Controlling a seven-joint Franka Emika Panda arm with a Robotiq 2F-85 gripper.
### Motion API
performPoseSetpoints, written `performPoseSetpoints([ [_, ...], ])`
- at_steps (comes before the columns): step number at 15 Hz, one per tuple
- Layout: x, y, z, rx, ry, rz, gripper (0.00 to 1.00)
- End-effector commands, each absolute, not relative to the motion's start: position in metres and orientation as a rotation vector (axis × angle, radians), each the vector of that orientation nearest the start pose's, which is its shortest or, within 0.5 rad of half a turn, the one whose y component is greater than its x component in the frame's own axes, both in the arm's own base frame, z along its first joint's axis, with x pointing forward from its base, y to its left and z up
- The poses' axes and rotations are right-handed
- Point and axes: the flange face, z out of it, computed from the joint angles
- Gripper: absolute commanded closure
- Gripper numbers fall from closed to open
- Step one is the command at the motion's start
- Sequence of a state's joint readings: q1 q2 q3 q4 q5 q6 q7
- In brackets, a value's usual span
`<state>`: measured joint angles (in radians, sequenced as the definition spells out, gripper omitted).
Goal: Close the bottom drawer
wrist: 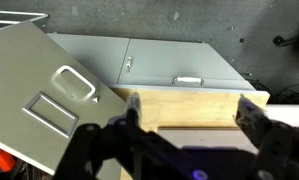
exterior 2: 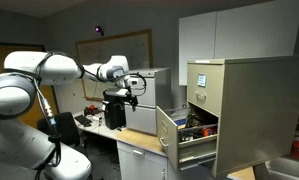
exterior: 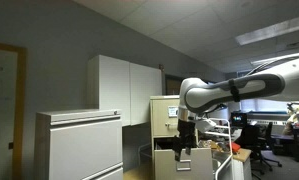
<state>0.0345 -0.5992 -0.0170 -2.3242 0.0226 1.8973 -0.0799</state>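
The narrow beige filing cabinet (exterior: 165,112) (exterior 2: 239,105) shows in both exterior views. Its bottom drawer (exterior: 175,162) (exterior 2: 181,135) is pulled out, with items visible inside. In the wrist view the drawer's flat tan front panel (wrist: 44,95) with its handle lies tilted at the left. My gripper (exterior: 182,142) (exterior 2: 117,105) (wrist: 191,115) is open and empty. It hangs in front of the open drawer, apart from the front panel. A light wooden surface shows between its fingers.
A wide pale grey cabinet (exterior: 79,145) stands beside the beige one. Wall cupboards (exterior: 124,85) (exterior 2: 239,35) hang behind. A desk with clutter (exterior 2: 94,122) lies under the arm. Office chairs and desks (exterior: 259,135) stand further off.
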Motion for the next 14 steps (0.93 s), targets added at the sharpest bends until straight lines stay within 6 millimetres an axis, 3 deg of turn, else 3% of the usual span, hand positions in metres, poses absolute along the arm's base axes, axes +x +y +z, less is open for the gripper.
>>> performPoseSetpoints([
  [1, 0.3874, 0.0074, 0.5739, -3.1, -0.146, -0.272, 0.0],
  [10, 0.3863, 0.0073, 0.5767, -3.099, -0.146, -0.283, 0.0],
  [14, 0.3931, 0.0124, 0.5687, -3.144, -0.157, -0.251, 0.0],
])
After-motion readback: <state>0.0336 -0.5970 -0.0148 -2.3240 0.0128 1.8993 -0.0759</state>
